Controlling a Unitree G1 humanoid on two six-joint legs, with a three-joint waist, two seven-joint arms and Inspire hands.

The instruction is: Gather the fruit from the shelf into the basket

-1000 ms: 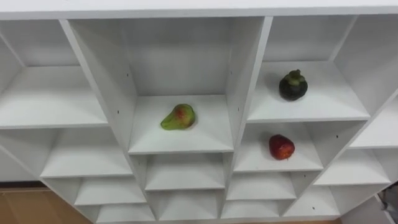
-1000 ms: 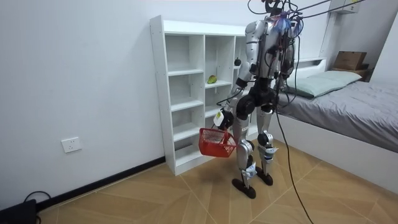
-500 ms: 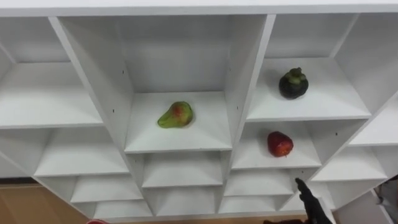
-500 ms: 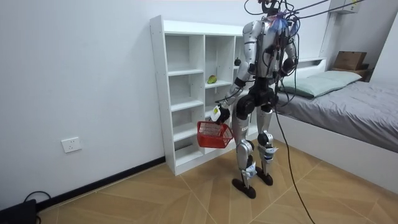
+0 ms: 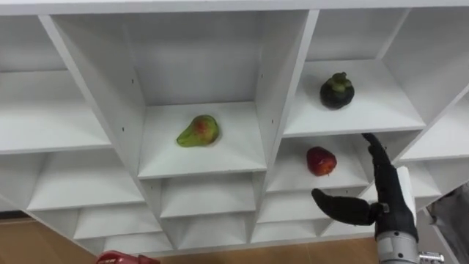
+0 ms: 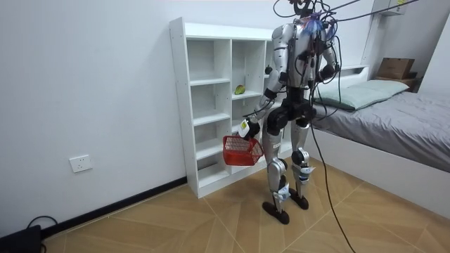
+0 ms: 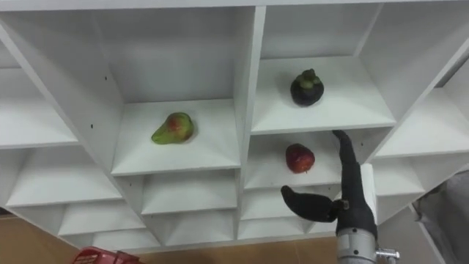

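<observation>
The white closet stands before me. A green-and-red pear lies in its middle compartment. A dark mangosteen sits in the compartment to the right, with a red apple on the shelf below it. My right hand is raised in front of the lower right shelves. It is open, with straight fingers and the thumb spread, just right of and below the apple and apart from it. My left hand hangs low, shut on the handle of a red basket, whose rim shows at the bottom left.
Several other compartments of the closet hold nothing. A bed stands at the room view's right, close by on my right. Wooden floor lies in front of the closet, and a wall outlet is at the room view's left.
My right hand has risen from the lower right edge to beside the apple's compartment. The basket has been lifted a little, and the eye view has shifted.
</observation>
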